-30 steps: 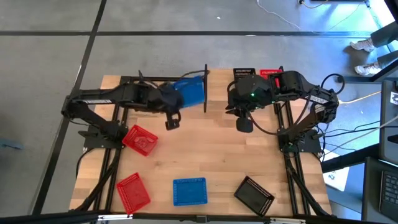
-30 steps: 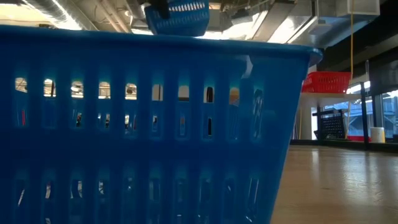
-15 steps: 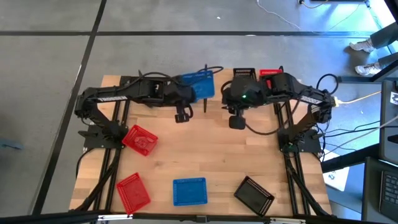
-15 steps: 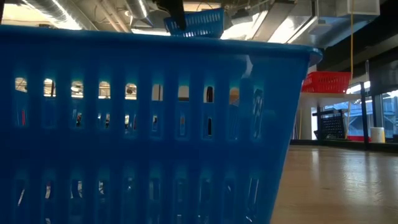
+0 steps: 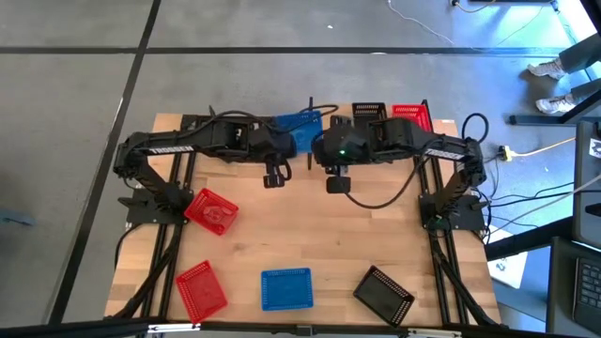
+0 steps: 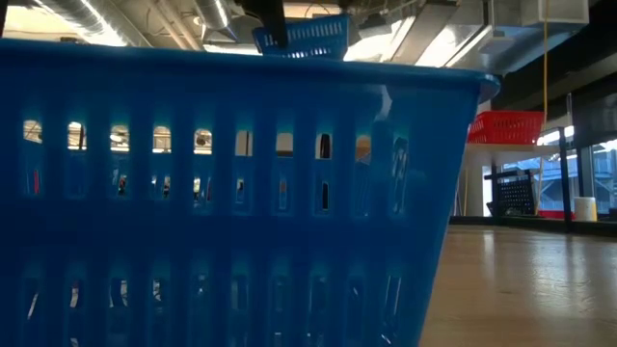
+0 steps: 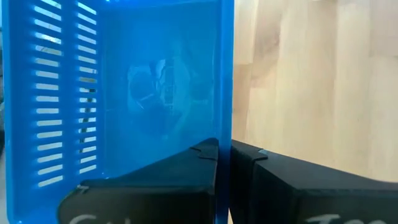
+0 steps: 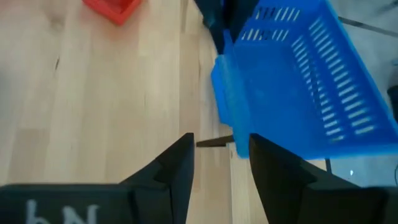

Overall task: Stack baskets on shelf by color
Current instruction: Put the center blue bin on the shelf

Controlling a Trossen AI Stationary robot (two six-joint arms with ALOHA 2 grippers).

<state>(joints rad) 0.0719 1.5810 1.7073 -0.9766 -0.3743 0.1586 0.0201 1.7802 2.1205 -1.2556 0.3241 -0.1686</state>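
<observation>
Blue basket [image 5: 299, 130] is clamped by its wall in the left gripper [image 7: 224, 163], held over the shelf's [image 5: 329, 120] left end. Step: handing it to the right gripper. Next, probably: the right gripper closes on it and the left lets go. Right gripper [image 8: 221, 155] reaches in beside the basket, fingers spread, empty.

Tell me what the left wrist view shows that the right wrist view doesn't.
Only the left wrist view shows the left gripper up close, shut on the wall of the blue basket.

Only the right wrist view shows the right gripper with its fingers open and nothing between them, short of the basket, plus a red basket farther off.

Both show the same held blue basket over light wood.
</observation>
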